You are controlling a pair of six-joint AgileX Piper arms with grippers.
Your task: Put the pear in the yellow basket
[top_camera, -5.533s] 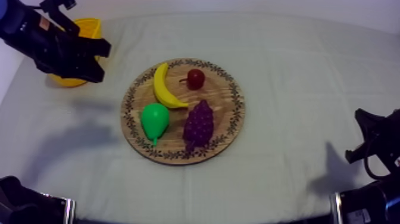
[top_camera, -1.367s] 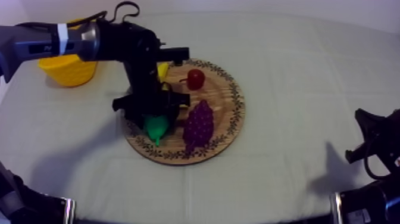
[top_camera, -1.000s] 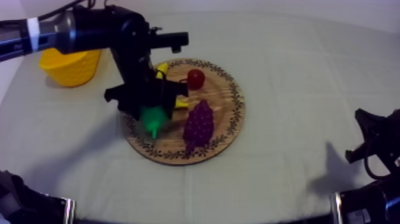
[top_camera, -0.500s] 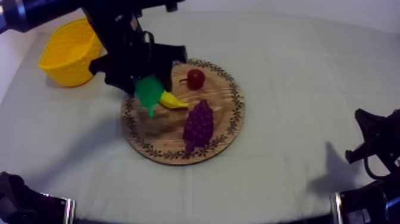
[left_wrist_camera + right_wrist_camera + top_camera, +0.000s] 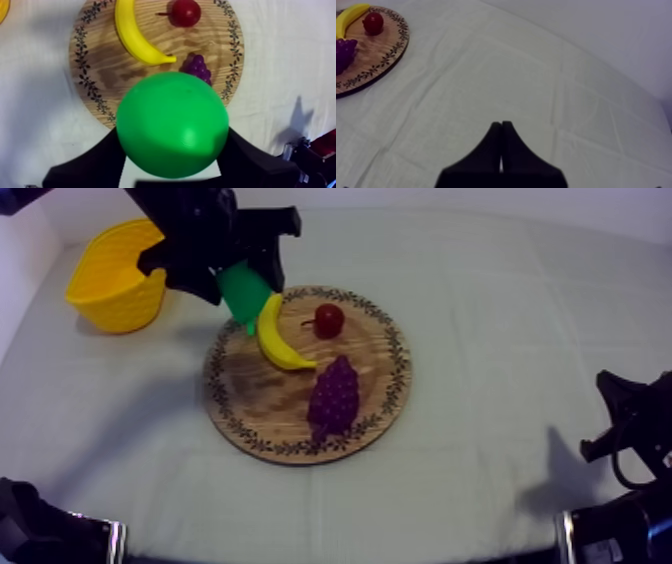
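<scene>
The table (image 5: 500, 338) lay under its grey-white cloth, the biggest thing in front of me. Near the middle of it sat the round wooden board (image 5: 262, 396) with its patterned rim. On the board were three pieces of toy fruit. The bunch of grapes (image 5: 333, 396) lay toward the near side and the banana (image 5: 275, 338) curved along the left. The small red fruit (image 5: 328, 320) sat just beside the banana's far end.

The left arm came in from the upper left, dark and bulky. Its left gripper (image 5: 228, 276) hung in the air over the stretch between the board's far left rim and the basket. The yellow basket (image 5: 110, 288) stood on the cloth at the far left corner, apart from the board, with its mouth facing up.

The pear (image 5: 243, 296), bright green, was clamped between that gripper's two black fingers (image 5: 95, 162), one pressed on each flank. It was lifted clear of the board, with its narrow end pointing down toward the banana's tip. It was not in the basket.

At the near right edge, well apart from the board, the right gripper (image 5: 501, 127) hung low over bare cloth. Its fingers lay together in a narrow wedge, with nothing held.
</scene>
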